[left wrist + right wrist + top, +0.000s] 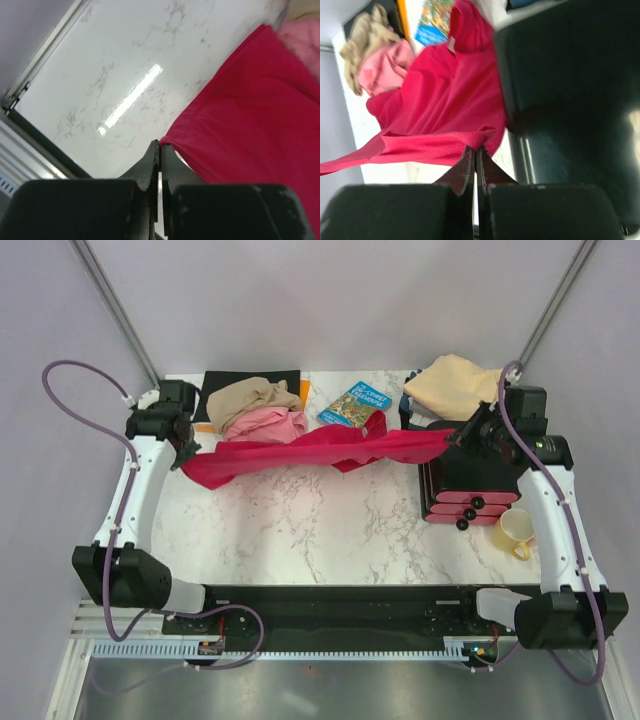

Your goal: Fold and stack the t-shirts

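The red shirt (320, 450) is stretched over the table (300, 530) between both arms: the left gripper (159, 146) is pinched on one corner of it, and the right gripper (476, 150) is pinched on the opposite hem. Behind it, the tan shirt (245, 395) lies on the pink shirt (262, 422) at back left, and the cream shirt (455, 383) sits at back right. The lettering on the book (355, 403) includes the words 'Storey Treehouse', and the neck label (452, 45) shows no legible writing.

Top camera looks down on the table (300, 525) — both close wrist cameras share the crimson t-shirt (300, 452)
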Robot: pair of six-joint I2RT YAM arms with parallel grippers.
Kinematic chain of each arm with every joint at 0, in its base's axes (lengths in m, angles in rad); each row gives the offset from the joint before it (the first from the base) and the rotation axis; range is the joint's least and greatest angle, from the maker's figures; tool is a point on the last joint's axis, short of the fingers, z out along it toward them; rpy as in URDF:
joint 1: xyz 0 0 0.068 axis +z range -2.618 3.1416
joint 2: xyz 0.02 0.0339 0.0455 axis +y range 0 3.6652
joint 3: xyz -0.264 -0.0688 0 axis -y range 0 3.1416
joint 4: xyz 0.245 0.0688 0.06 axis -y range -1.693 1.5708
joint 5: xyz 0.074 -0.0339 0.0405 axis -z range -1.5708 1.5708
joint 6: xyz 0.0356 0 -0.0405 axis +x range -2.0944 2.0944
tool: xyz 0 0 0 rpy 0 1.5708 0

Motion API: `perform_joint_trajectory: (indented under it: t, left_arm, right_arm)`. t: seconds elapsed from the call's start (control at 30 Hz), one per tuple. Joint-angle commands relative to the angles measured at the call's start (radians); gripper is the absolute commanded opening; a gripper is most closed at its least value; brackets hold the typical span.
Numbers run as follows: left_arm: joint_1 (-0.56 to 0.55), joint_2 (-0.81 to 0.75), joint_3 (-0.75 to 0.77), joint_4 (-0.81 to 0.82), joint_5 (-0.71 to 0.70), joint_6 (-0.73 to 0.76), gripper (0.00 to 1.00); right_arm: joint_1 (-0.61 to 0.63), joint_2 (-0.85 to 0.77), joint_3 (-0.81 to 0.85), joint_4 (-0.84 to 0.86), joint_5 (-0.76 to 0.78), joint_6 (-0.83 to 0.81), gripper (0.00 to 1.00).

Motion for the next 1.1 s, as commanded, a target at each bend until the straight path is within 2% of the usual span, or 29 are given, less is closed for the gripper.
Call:
perform_joint_trajectory:
  t: [0.0,0.17,0.43,0.83,0.87,0.93,1.07]
  left_arm:
    - [0.015,-0.116,-0.203,-0.006,-0.032,-0.058,0.02]
    - [0.015,-0.181,-0.299,-0.022,-0.035,-0.058,0.02]
    - [0.017,-0.155,-0.336,-0.064,-0.072,-0.090,0.02]
    - [0.024,-0.106,-0.307,-0.067,-0.097,-0.067,0.02]
    - [0.024,-0.107,-0.310,-0.065,-0.080,-0.066,0.03]
    - [0.024,-0.115,-0.323,-0.065,-0.067,-0.061,0.05]
    - [0.024,-0.144,-0.348,-0.065,-0.014,-0.045,0.15]
  right_arm:
    - [-0.005,-0.120,-0.167,-0.049,0.096,-0.022,0.00]
    - [-0.003,-0.217,-0.284,-0.118,0.073,-0.014,0.00]
    - [0.007,-0.286,-0.392,-0.143,0.029,0.015,0.00]
    - [0.147,-0.249,-0.438,-0.131,-0.013,0.021,0.00]
    - [0.150,-0.251,-0.442,-0.134,-0.007,0.022,0.00]
    - [0.151,-0.254,-0.445,-0.140,0.006,0.019,0.09]
    - [0.152,-0.257,-0.425,-0.189,0.047,0.015,0.10]
